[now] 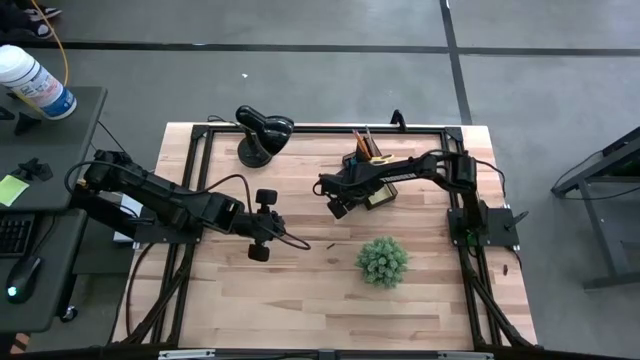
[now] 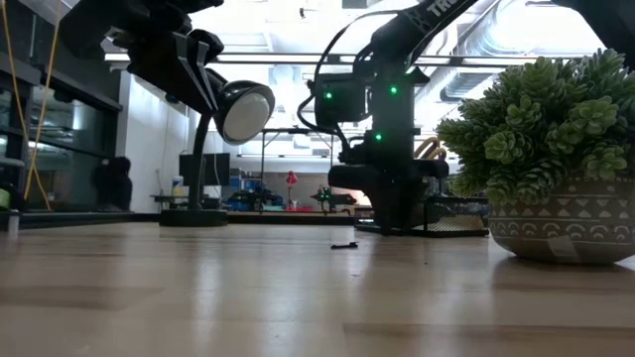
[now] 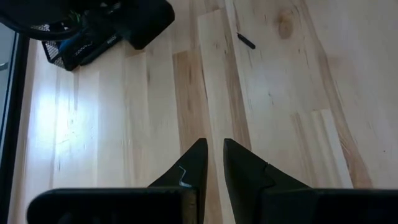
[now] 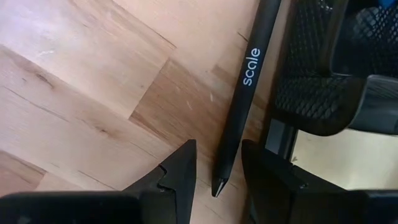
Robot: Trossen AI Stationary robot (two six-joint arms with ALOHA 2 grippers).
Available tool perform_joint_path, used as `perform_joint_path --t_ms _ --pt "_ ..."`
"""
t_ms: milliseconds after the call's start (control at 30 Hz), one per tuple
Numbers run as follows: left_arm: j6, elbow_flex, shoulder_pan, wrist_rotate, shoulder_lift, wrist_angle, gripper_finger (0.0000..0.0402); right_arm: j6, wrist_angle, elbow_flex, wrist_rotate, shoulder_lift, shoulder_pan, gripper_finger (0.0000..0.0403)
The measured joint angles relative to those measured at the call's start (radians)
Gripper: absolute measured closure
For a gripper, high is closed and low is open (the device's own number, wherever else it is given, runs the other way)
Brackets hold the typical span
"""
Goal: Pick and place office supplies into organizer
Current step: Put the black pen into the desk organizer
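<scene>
A black pen (image 4: 245, 99) printed "scale" lies flat on the wooden table beside the black mesh organizer (image 4: 311, 74). My right gripper (image 4: 217, 146) hangs open over the pen's tip end, pointing steeply down. One finger stands on each side of the pen, with a gap to each. In the high view, orange pencils (image 1: 362, 142) stand upright in the organizer (image 1: 372, 168), and my right gripper (image 1: 338, 205) is just in front of it. My left gripper (image 3: 214, 144) hovers over bare wood left of the table's middle (image 1: 290, 238). Its fingers are slightly apart with nothing between them.
A black desk lamp (image 1: 262, 135) stands at the far left of the table. A green spiky plant in a patterned pot (image 1: 382, 260) sits near the middle right. A small black piece (image 3: 246, 41) lies on the wood between the two grippers.
</scene>
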State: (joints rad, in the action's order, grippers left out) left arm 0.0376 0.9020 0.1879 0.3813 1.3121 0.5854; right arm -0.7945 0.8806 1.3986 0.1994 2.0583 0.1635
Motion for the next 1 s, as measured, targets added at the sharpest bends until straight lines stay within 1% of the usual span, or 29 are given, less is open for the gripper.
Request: perform_joint_path --t_ms 233,700,867,1000 --pt "0.000 0.000 0.000 0.000 0.000 0.000 0.0360 -0.013 -0.003 0.001 0.003 0.005 -0.003 0.0279" --pt "0.008 0.000 0.000 0.000 0.000 0.000 0.0360 -0.009 -0.012 0.000 -0.001 0.007 -0.003 0.0348" --pt "0.009 0.000 0.000 0.000 0.000 0.000 0.0360 -0.009 -0.012 0.000 -0.001 0.007 -0.003 0.0358" --pt "0.010 0.000 0.000 0.000 0.000 0.000 0.0360 -0.009 -0.012 0.000 -0.001 0.008 -0.003 0.0356"
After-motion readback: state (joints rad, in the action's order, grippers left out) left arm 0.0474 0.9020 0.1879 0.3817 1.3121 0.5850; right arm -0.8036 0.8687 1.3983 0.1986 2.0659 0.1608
